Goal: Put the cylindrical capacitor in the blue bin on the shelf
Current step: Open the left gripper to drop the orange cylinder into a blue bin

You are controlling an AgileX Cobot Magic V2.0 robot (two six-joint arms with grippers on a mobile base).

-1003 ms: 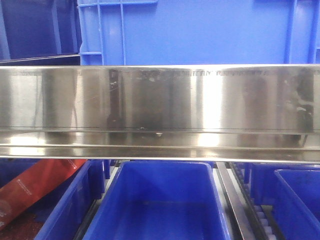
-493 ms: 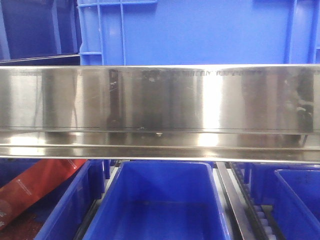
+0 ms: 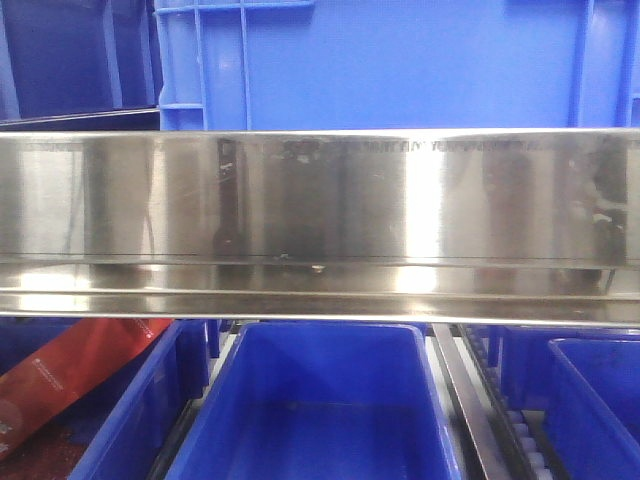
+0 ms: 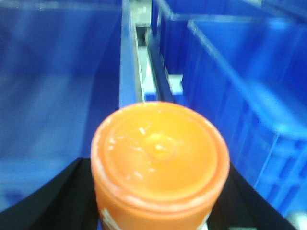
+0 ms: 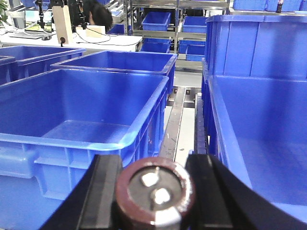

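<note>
Among blue bins (image 5: 86, 110), the right claw (image 5: 154, 211) is pinching the capacitor (image 5: 154, 189), silvery top facing the camera, while the left claw (image 4: 157, 213) is gripping an orange bottle (image 4: 159, 153).

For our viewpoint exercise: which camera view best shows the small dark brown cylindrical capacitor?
The right wrist view: the dark brown cylindrical capacitor sits end-on, close up, between the right gripper's black jaws. The left wrist view shows an orange-capped container instead; the front view, the stainless steel shelf and blue plastic bins.
</note>
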